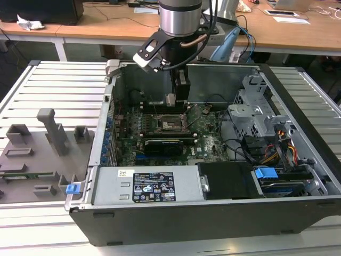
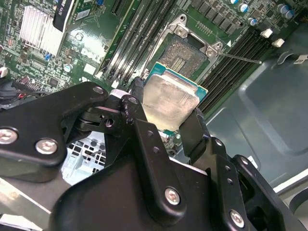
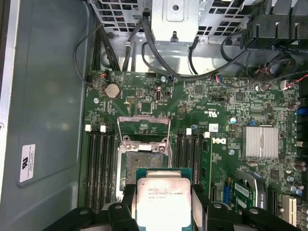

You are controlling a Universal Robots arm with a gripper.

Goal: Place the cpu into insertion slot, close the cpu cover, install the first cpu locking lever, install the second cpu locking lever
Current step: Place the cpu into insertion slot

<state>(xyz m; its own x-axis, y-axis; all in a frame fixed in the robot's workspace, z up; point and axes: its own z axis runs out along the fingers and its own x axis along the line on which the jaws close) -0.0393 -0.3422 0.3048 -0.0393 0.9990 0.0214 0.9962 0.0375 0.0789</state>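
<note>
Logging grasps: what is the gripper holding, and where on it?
The gripper holds the cpu by two opposite side edges, near the open socket.

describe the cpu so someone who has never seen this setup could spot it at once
Look inside the open computer case, over the green motherboard, where the arm's gripper hangs near the open socket. The cpu is the small flat square clamped between the black fingers. Its silvery metal top with a green rim sets it apart from the dark memory slots beside the socket.
</note>
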